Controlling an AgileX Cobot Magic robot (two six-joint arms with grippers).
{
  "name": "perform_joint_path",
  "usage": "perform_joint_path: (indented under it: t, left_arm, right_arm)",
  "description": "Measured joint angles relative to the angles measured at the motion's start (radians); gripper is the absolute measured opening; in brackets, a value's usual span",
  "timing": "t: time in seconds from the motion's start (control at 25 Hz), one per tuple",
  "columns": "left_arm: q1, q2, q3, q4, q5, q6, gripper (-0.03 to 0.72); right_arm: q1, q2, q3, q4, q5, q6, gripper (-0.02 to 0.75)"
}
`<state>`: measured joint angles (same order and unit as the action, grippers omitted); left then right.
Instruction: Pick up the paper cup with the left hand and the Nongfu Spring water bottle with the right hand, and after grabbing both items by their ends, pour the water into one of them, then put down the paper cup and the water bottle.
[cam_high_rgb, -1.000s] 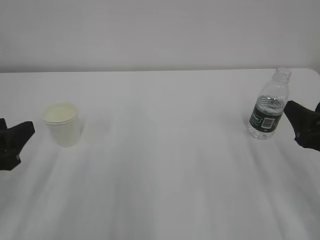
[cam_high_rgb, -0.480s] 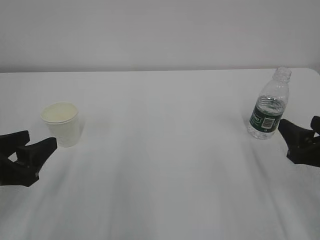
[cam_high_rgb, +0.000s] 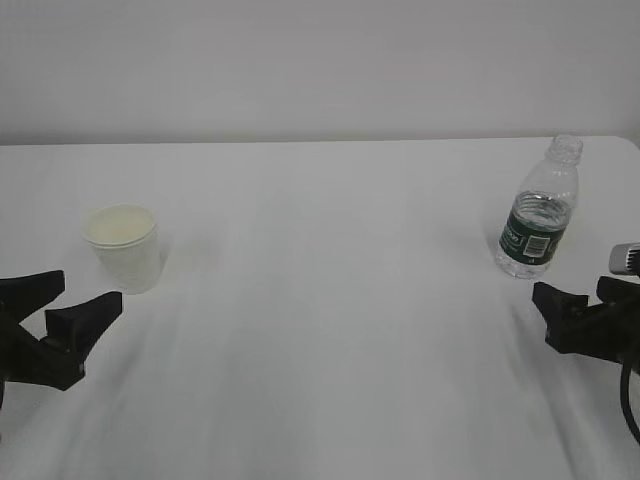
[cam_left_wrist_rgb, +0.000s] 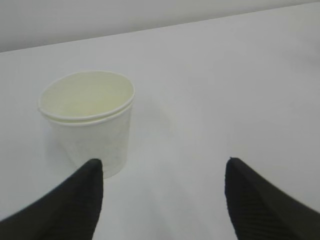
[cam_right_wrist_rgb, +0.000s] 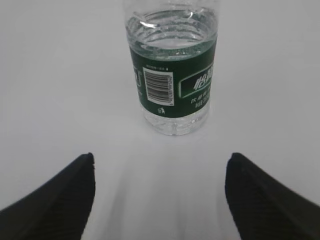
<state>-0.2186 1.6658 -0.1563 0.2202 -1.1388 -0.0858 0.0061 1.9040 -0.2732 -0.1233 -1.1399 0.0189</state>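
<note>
Left hand (cam_high_rgb: 58, 318) is seen wide open and empty; paper cup (cam_high_rgb: 124, 246) stands upright just ahead, offset toward its left finger. Right hand (cam_high_rgb: 590, 318) likewise spread, empty; Nongfu Spring water bottle (cam_high_rgb: 540, 212) upright, centred ahead.

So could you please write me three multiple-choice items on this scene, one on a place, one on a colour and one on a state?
1. Where does the paper cup stand in the exterior view?
A. far right
B. on the left
C. dead centre

2. What colour is the label on the water bottle?
A. dark green
B. red
C. yellow

3. How is the right hand?
A. shut on the bottle
B. open, short of the bottle
C. lifting the cup

Answers: 1 B, it stands near the left hand. 2 A, a green band with a barcode. 3 B, bare table separates fingers and bottle.
</note>
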Motion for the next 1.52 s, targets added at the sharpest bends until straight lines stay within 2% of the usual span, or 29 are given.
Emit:
perform_joint_path:
  t: [0.8,1.52]
  left_arm:
    - [0.000,0.003,0.000,-0.029,-0.002,0.005,0.553]
    - [0.000,0.003,0.000,-0.052,-0.004,0.006,0.554]
  right_arm:
    - [0.000,0.176,-0.247,0.003,-0.002,0.034,0.625]
    - [0.000,0.281,-0.386,0.003,-0.002,0.065,0.621]
